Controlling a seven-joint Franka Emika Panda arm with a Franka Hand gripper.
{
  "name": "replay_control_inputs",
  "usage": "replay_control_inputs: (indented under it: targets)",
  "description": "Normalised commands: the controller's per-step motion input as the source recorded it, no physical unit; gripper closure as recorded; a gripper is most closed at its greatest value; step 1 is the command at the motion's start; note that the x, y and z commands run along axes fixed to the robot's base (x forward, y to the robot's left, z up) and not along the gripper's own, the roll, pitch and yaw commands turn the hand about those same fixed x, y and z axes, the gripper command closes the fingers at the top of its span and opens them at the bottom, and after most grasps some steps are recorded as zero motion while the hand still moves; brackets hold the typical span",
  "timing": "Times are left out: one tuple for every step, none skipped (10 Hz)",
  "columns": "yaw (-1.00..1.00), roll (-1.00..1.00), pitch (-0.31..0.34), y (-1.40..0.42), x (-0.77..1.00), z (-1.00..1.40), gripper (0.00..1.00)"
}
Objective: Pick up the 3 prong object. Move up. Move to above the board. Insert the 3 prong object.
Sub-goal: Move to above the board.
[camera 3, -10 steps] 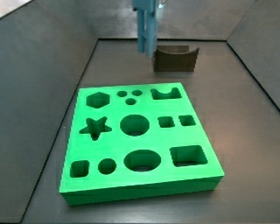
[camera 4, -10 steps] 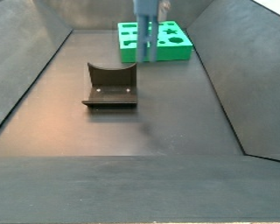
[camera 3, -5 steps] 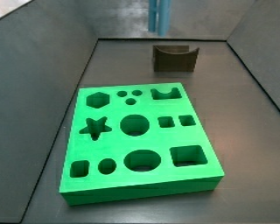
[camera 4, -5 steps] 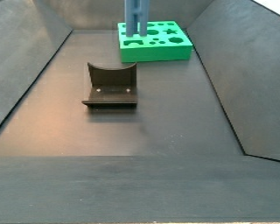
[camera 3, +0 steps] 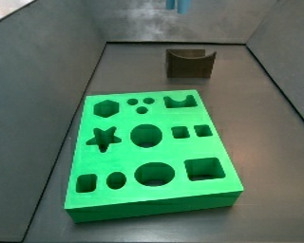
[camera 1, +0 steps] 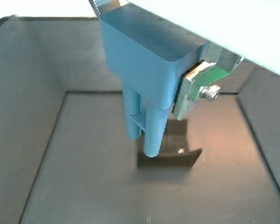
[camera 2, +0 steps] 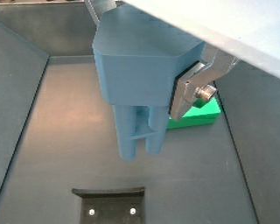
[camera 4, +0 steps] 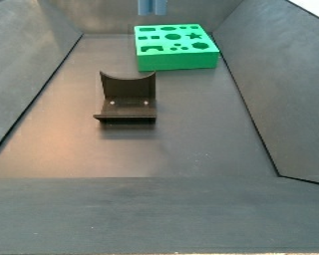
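The 3 prong object (camera 1: 140, 66) is a light-blue post with an angular top. It is clamped in my gripper (camera 1: 154, 83) in both wrist views (camera 2: 136, 74), with its prongs hanging free in the air. One silver finger (camera 1: 199, 84) presses its side; the opposite finger is hidden behind it. In each side view only its lower tip (camera 3: 177, 5) shows at the top edge. The green board (camera 3: 155, 204) with shaped cut-outs lies flat on the floor, far below and to one side (camera 2: 203, 115), and shows in both side views (camera 4: 175, 62).
The dark fixture (camera 3: 190, 63) stands on the floor beyond the board, under the gripper (camera 1: 168, 160) (camera 2: 108, 203) (camera 4: 127, 97). Grey sloped walls (camera 4: 269, 80) enclose the dark floor.
The gripper has lifted the light-blue post straight up. More of it showed in both side views a second ago; now only its tip shows in each.
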Motion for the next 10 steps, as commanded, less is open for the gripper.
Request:
replay_control_inputs:
  targets:
    - [1.0, -0.04, 0.11, -1.0, -0.3, 0.21, 1.0]
    - [1.0, -0.03, 0.1, -1.0, -0.31, 0.23, 1.0]
    - [1.0, -0.04, 0.099, -1.0, -0.31, 0.22, 1.0]
    - [1.0, -0.04, 0.098, -1.0, -0.3, 0.22, 1.0]
    - [1.0, -0.03, 0.098, -1.0, -0.29, 0.26, 1.0]
    - [1.0, -0.02, 0.098, -0.7, -0.2, 0.2, 1.0]
    - [1.0, -0.02, 0.106, -0.5, -0.13, 0.15, 1.0]
    - [0.98, -0.01, 0.127, -0.24, -0.05, 0.08, 1.0]
    - [0.73, 0.01, 0.115, -0.16, -0.03, 0.07, 1.0]
    - [0.41, 0.02, 0.098, -0.09, 0.0, 0.06, 1.0]
